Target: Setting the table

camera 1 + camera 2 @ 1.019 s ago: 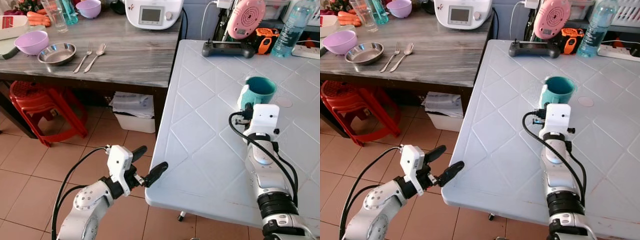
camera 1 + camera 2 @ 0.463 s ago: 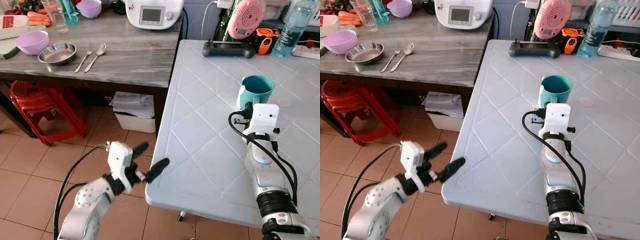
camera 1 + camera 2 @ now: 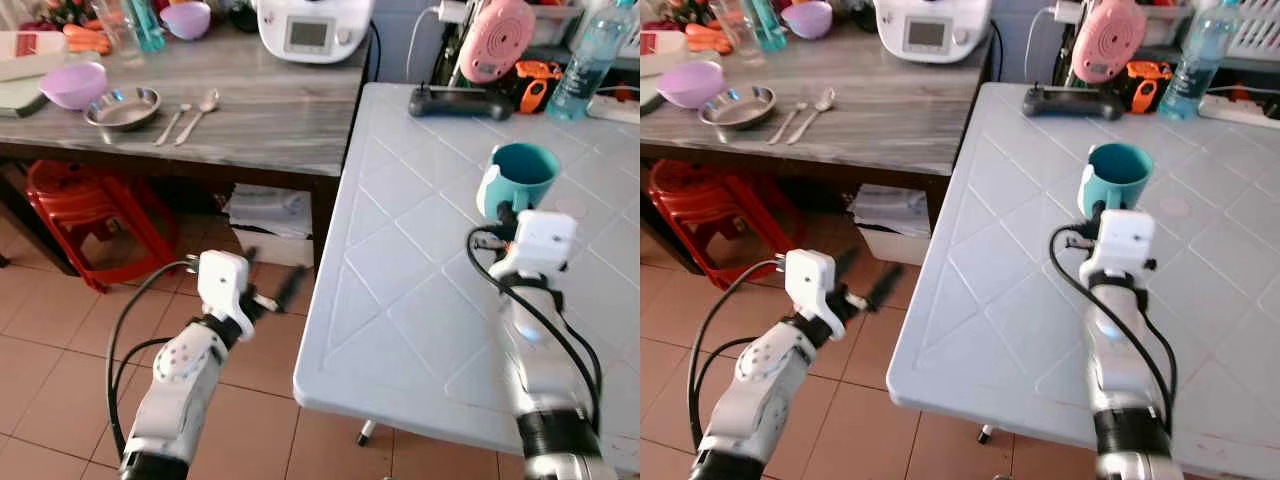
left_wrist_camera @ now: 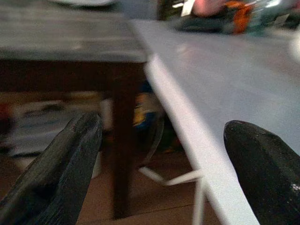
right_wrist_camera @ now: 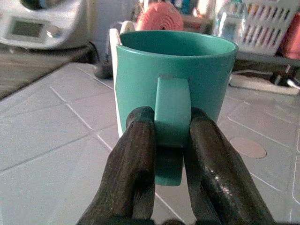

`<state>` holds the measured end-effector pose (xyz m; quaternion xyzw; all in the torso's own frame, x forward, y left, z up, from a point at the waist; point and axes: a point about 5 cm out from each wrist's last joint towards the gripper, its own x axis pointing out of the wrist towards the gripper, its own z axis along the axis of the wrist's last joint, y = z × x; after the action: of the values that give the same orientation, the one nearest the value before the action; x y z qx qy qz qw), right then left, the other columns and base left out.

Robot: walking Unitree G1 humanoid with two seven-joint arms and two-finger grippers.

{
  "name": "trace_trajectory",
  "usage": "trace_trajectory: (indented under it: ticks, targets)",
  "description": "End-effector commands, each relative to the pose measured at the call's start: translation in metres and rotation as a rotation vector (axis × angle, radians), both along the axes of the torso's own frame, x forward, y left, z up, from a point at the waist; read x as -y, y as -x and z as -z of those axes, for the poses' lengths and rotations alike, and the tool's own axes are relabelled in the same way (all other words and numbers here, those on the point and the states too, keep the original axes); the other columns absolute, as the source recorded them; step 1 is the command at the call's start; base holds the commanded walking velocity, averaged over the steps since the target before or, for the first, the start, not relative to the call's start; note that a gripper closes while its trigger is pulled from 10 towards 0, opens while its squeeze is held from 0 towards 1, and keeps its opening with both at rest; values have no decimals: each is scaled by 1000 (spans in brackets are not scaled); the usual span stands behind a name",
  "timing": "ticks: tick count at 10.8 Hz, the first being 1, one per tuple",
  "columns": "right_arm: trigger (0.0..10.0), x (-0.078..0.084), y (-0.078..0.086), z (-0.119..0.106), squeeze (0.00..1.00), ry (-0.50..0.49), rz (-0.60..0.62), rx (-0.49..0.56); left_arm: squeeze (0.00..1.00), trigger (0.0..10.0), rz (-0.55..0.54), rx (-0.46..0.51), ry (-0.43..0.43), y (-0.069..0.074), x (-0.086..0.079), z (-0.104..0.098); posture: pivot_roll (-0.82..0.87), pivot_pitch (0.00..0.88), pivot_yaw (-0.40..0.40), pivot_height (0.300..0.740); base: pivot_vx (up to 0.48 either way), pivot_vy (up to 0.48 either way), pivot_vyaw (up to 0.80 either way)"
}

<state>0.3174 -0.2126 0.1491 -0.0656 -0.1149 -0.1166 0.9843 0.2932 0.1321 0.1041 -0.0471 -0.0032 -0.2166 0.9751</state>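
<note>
A teal mug (image 3: 521, 176) is held upright just above the white table (image 3: 408, 300), towards its far right. My right gripper (image 5: 172, 123) is shut on the mug's handle, one black finger (image 5: 132, 159) on each side. My left gripper (image 3: 270, 296) hangs open over the tiled floor, left of the table's near corner and apart from it; its fingers (image 4: 61, 168) hold nothing. On the wooden counter (image 3: 270, 110) at the far left lie a purple bowl (image 3: 72, 84), a metal bowl (image 3: 123, 107), a fork (image 3: 170, 111) and a spoon (image 3: 197, 112).
Red stools (image 3: 85, 215) and a white bin (image 3: 265, 225) sit under the counter. A black controller (image 3: 460, 101), a pink fan (image 3: 497, 38) and a water bottle (image 3: 585, 55) line the table's far edge. A white appliance (image 3: 313, 28) stands on the counter.
My left gripper has swung away from the table's near corner, to the left and farther out over the floor. The right gripper still holds the mug handle; the view has shifted slightly.
</note>
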Motion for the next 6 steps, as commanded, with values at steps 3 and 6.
trace_trajectory:
  ticks: [3,6]
  targets:
    - [10000,1,24,5,0,-32,6,-25,0,10000,-59,-5,3,-9,-3,3,2,0,38,740,0,0,-140]
    - [10000,-13,37,13,0,-48,-31,-60,0,10000,-68,6,32,-16,-1,2,-11,0,47,740,0,115,-800]
